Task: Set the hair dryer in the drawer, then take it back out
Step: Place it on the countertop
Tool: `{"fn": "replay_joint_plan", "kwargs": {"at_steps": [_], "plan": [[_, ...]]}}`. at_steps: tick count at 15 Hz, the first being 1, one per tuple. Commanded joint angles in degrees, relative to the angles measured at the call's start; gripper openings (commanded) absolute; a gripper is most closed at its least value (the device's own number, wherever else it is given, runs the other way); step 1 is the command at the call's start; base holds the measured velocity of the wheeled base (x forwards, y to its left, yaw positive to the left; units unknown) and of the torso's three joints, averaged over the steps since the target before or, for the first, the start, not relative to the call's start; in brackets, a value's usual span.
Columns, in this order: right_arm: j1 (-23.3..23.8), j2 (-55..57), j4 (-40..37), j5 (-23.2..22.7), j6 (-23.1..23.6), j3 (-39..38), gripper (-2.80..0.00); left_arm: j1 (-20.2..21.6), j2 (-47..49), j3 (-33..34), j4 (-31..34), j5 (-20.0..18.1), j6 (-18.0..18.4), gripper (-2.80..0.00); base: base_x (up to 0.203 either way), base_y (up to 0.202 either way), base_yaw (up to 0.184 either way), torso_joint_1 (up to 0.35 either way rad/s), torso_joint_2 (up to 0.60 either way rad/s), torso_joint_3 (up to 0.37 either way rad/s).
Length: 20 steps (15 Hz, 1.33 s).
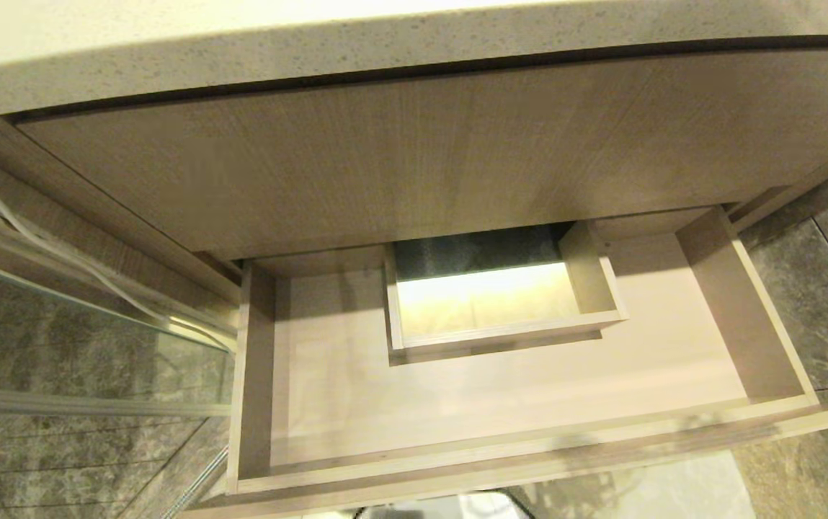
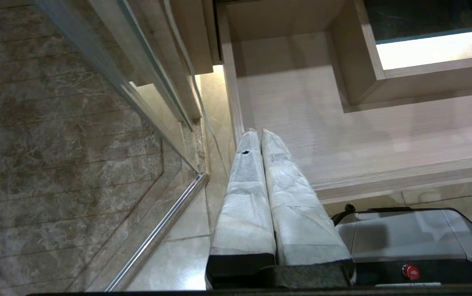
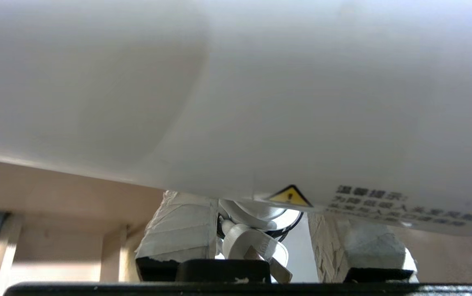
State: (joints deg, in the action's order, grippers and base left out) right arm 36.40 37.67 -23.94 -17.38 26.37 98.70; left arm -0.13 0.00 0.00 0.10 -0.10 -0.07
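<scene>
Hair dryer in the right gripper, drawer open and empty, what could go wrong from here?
1. The right gripper grips the hair dryer by its narrower handle; it might slip or roll.
2. The plug hangs loose between the fingers and could snag on the drawer wall.
3. The raised box around the cutout takes up floor space; the dryer could land tilted against it.

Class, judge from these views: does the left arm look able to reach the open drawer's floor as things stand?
Probably yes: the left gripper, fingers shut, hangs just beside the drawer, whose floor lies bare near it.

left end effector [image 2: 256,137] fingers pressed together; right end effector [image 3: 260,230] clamped on hair dryer [image 3: 236,94].
</scene>
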Motion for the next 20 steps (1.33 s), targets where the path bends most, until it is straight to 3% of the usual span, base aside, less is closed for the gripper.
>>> {"fn": "replay_joint_plan", "kwargs": {"at_steps": [1, 8, 18, 20], "plan": [[0.0, -0.8, 0.1, -0.2, 0.1, -1.9, -2.80, 0.0, 0.0, 0.0, 0.0, 0.0, 0.0, -2.80, 0.000, 0.000, 0.000, 0.000, 0.00, 0.000], [0.0, -1.2, 0.2, 0.1, 0.0, -2.2, -2.80, 0.0, 0.0, 0.0, 0.0, 0.0, 0.0, -2.80, 0.000, 0.000, 0.000, 0.042, -0.07, -0.036], [0.1, -1.0, 0.1, 0.4, 0.1, -3.1, -2.80, 0.0, 0.0, 0.0, 0.0, 0.0, 0.0, -2.80, 0.000, 0.000, 0.000, 0.268, -0.52, -0.250], [0.1, -0.5, -0.2, 2.8, 0.1, -3.7, -2.80, 0.0, 0.0, 0.0, 0.0, 0.0, 0.0, -2.80, 0.000, 0.000, 0.000, 0.321, -0.60, -0.292]]}}
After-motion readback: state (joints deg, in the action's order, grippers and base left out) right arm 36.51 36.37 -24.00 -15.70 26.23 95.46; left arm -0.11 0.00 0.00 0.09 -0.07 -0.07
